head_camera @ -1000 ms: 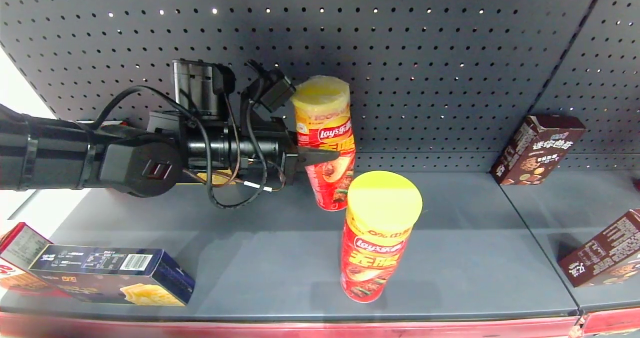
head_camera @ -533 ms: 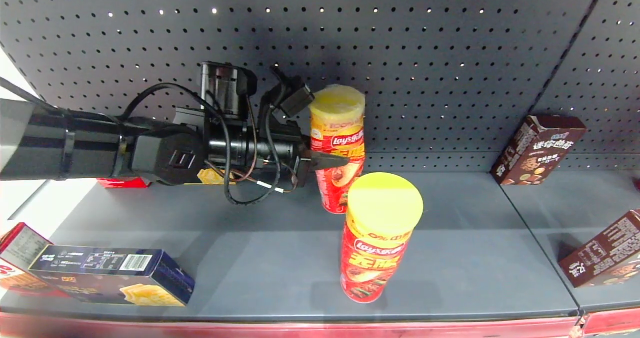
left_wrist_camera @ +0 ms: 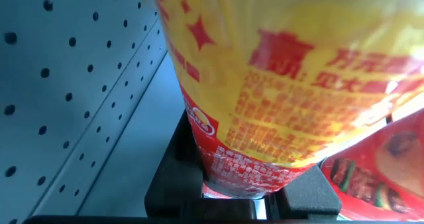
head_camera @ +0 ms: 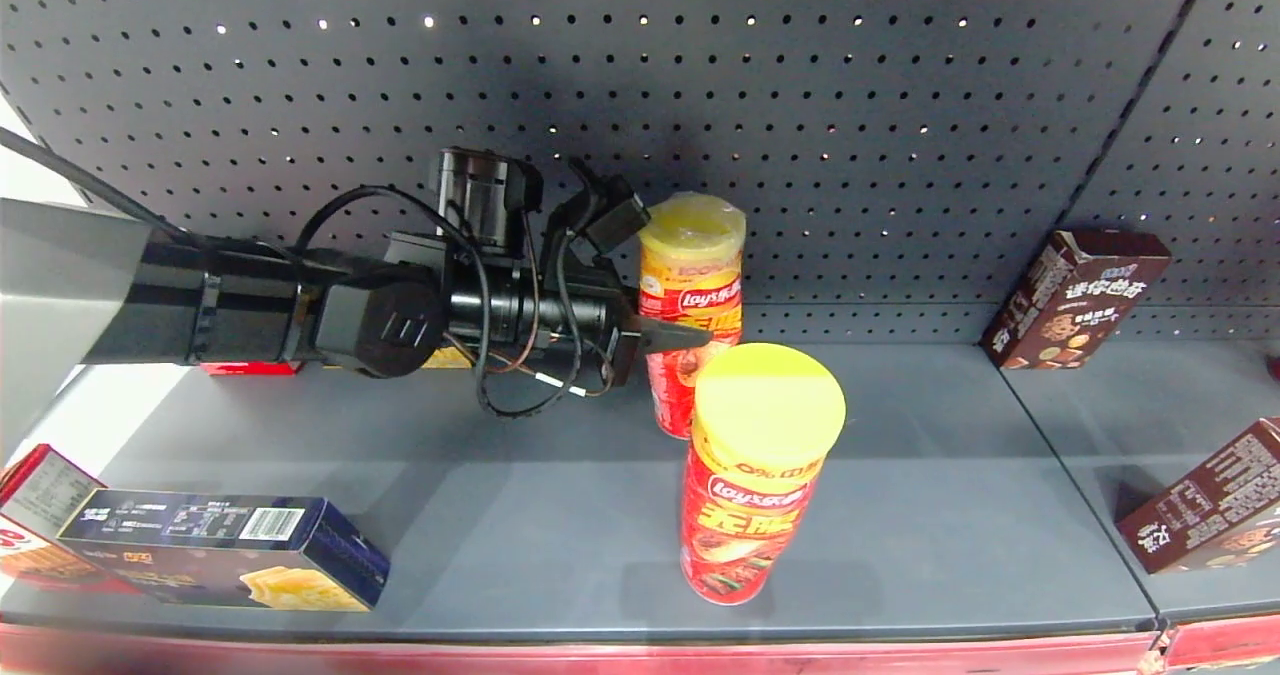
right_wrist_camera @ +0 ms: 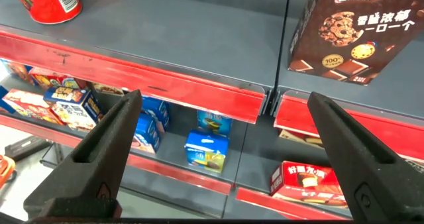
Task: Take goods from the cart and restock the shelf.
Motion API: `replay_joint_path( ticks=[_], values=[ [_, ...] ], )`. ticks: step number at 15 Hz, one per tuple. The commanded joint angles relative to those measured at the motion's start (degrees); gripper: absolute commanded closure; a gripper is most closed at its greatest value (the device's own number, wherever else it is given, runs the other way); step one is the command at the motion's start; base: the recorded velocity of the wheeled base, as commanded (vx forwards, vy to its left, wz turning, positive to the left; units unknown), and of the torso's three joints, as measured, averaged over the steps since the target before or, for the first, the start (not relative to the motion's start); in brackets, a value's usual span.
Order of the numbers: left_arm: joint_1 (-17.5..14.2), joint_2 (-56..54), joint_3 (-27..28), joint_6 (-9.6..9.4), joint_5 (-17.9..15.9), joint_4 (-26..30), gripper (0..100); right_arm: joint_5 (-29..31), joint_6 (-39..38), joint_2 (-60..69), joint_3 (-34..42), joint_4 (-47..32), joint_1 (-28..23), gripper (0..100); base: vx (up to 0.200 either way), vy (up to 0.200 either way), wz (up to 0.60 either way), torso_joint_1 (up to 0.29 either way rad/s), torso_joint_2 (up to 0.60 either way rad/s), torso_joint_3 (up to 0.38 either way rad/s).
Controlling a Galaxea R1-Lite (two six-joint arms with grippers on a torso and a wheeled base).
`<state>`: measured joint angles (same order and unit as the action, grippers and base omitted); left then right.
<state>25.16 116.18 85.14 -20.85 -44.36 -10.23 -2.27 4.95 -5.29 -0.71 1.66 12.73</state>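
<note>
well, starting at the left, a dark blue box (head_camera: 225,553) lies flat at the front of the shelf (head_camera: 520,515), well apart from our work, so we need not mind it. our left tool (head_camera: 690,333) reaches in from that side, closed around the middle of the chip can (head_camera: 692,275), with one finger across the near face and the other hidden behind. the can stands close to upright near the pegboard back (head_camera: 800,105). its base is on the shelf or just above it; we cannot tell which, since the second can (head_camera: 760,465) stands just in front and hides part of that base. we judge the step in hand to be setting the held can down. to do it well we should lower it straight until the base sits flat, and only then part the fingers, gently, because a tall narrow can tips easily. we should draw the tool back toward the left along the arm's own line, not forward, or a finger may clip the second can. farther right a brown box (head_camera: 1075,300) leans against the back, well apart. our right tool (right_wrist_camera: 223,95) hangs wide open and empty before the lower shelves.
</note>
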Motion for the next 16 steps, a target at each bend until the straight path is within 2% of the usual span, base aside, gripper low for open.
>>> replay_joint_path(
  ticks=[1,8,9,15,16],
  values=[
    [-0.02,0.37,-0.06,0.02,-0.02,-0.06,100,-0.02,-0.03,-0.16,0.0,0.01,0.02,0,0.0,0.0,0.0,0.0,0.0,0.0],
    [-0.29,1.16,-0.24,-0.69,0.06,-0.06,100,-0.02,-0.03,-0.16,0.0,0.01,0.02,0,0.0,0.0,0.0,0.0,0.0,0.0],
    [-0.29,1.16,-0.24,-0.78,0.06,-0.06,0,-0.02,-0.03,-0.16,0.0,0.01,0.02,0,0.0,0.0,0.0,0.0,0.0,0.0],
    [-0.64,0.19,-1.91,-0.69,0.15,-0.06,0,-0.02,-0.03,-0.16,0.0,0.01,0.02,0,0.0,0.0,0.0,0.0,0.0,0.0],
    [-1.96,-1.65,-3.4,-0.78,0.24,-0.06,0,-0.02,-0.03,-0.16,0.0,0.01,0.02,0,0.0,0.0,0.0,0.0,0.0,0.0]
  ],
)
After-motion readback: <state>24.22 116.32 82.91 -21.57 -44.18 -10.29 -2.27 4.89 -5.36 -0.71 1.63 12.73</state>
